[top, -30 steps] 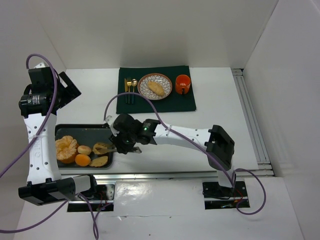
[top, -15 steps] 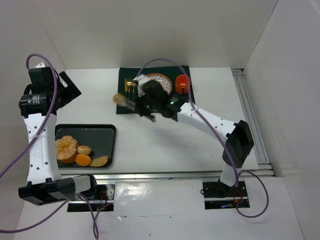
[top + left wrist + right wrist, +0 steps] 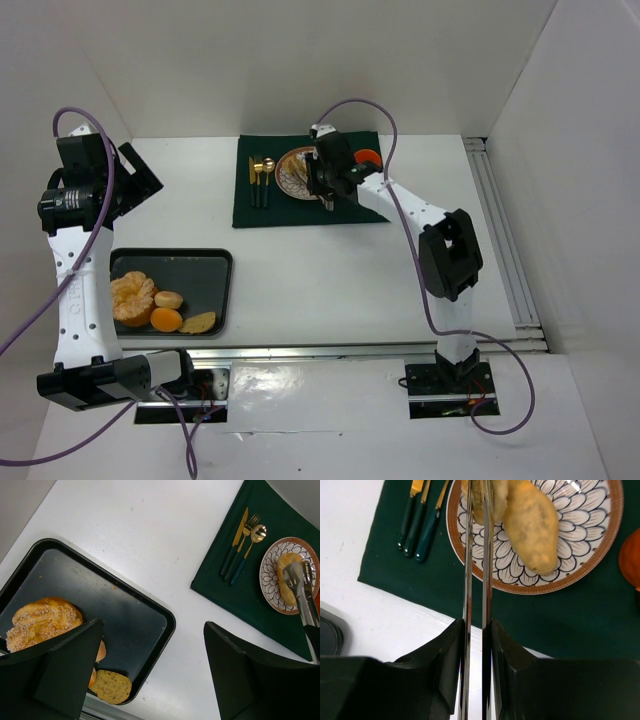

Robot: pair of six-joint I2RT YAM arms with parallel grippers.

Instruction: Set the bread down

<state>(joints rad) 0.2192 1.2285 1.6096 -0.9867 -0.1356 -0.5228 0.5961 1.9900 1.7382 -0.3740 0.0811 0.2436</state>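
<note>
Partly off-frame, bread between tongs

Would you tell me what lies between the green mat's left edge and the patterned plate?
A knife, fork and spoon with gold heads and dark handles lie there side by side on the mat, clearest in the left wrist view.

Right arm reaches far and left from its base, elbow bent at mid-right, wrist tipped down. Right gripper has its fingers drawn nearly together, clamped on the thin metal tongs. Left arm stands upright along the left edge with its wrist high at far left. Left gripper has its jaws spread wide, aimed down at the table.
</note>
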